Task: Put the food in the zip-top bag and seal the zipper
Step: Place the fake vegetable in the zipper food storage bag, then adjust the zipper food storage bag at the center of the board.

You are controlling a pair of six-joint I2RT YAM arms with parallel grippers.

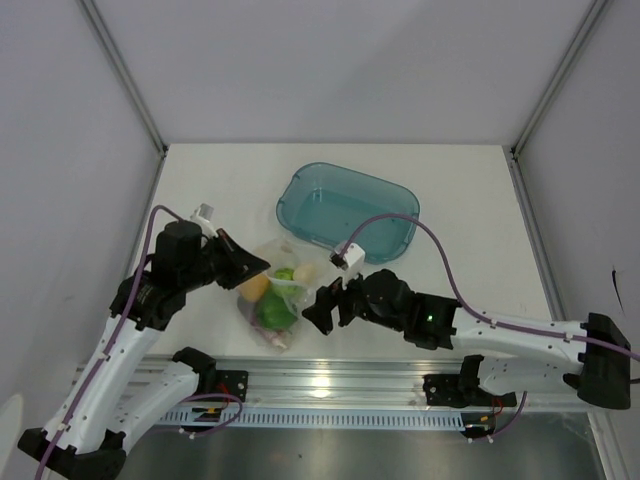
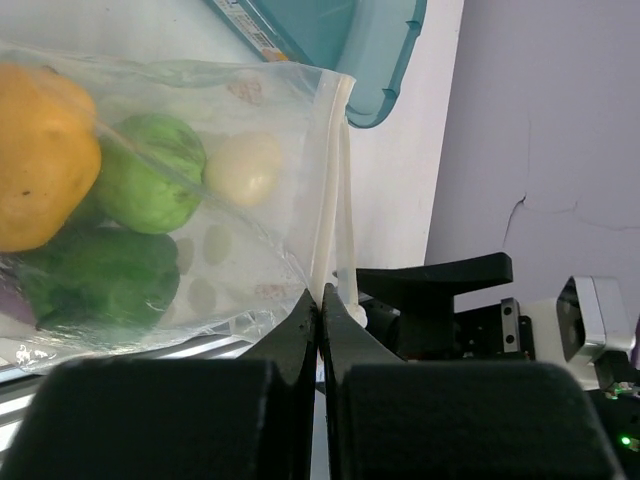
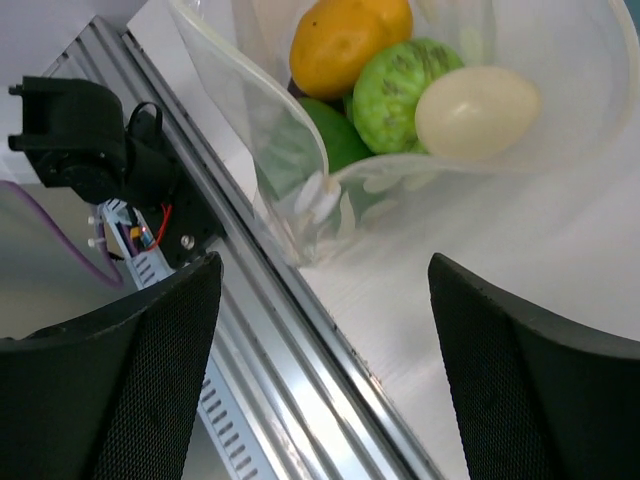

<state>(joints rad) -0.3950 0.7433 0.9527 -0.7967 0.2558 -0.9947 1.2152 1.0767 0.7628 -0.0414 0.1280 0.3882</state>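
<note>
The zip-top bag [image 1: 272, 300] lies near the table's front edge with the food inside: a yellow-orange piece [image 2: 40, 150], a light green vegetable [image 2: 150, 185], a white egg [image 2: 245, 168], a green pepper [image 2: 100, 280] and a sliver of purple [image 2: 8, 300]. My left gripper [image 1: 256, 265] is shut on the bag's mouth edge, pinching the pale zipper strip [image 2: 330, 190]. My right gripper [image 1: 320, 305] is open and empty, just right of the bag. In the right wrist view the bag [image 3: 560, 130] gapes toward that gripper [image 3: 325, 330], with the egg [image 3: 475, 110] foremost.
A translucent teal tray [image 1: 348, 210] stands behind the bag, empty; its corner shows in the left wrist view [image 2: 370, 60]. An aluminium rail [image 1: 330, 380] runs along the table's front edge, right below the bag [image 3: 300, 350]. Walls enclose the table on three sides.
</note>
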